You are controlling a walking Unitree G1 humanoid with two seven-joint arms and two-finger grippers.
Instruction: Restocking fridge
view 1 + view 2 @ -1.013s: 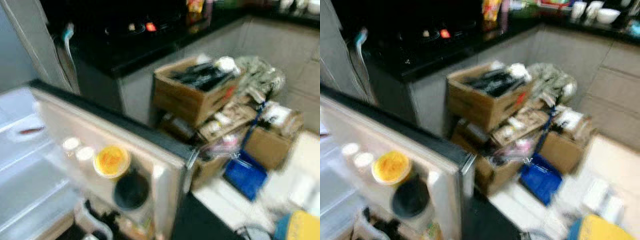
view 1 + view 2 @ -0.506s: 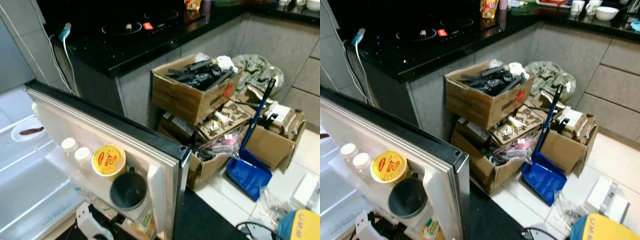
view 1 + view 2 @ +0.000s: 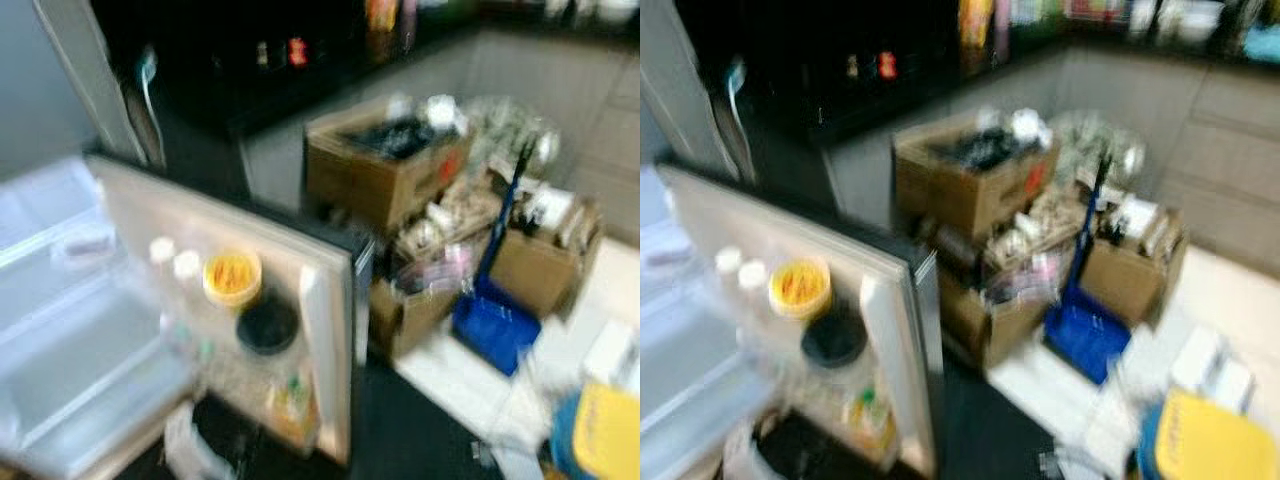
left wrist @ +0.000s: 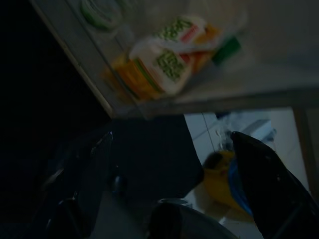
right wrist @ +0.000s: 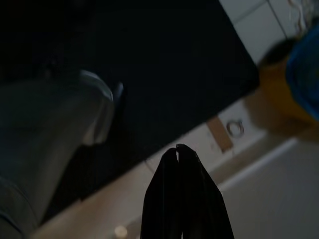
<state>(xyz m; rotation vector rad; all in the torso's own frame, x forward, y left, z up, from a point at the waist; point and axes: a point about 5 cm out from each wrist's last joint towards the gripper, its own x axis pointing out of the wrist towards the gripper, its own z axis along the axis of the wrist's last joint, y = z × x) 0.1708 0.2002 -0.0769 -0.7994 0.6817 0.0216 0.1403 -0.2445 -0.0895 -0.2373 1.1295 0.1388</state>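
The fridge door (image 3: 215, 300) stands wide open, and that is about as far as the restocking appears to have got: neither gripper holds anything to put away. The door's shelves already carry two small white-capped bottles (image 3: 172, 258), a yellow-lidded tub (image 3: 232, 277) just beside them, a dark bowl (image 3: 267, 325) below the tub, and some green and yellow packets (image 4: 167, 59) in the lowest door bin. To the left of the door, the fridge's pale inner shelves (image 3: 70, 330) look mostly bare, so most of the stocking is probably still ahead. The right gripper (image 5: 178, 149) hangs low over a dark mat and pale floor tiles near the foot of the door, its fingers pressed together on nothing. The left gripper shows two black fingers (image 4: 264, 174) below the door's bottom bin, spread wide apart. To the right of the door, stacked cardboard boxes (image 3: 385, 170) full of clutter crowd the floor, with a blue dustpan (image 3: 495, 325) leaning against them and a yellow and blue object (image 3: 605, 430) further out. This pile narrows the floor beside the door and would likely hamper stepping around it. Both head views are blurred.
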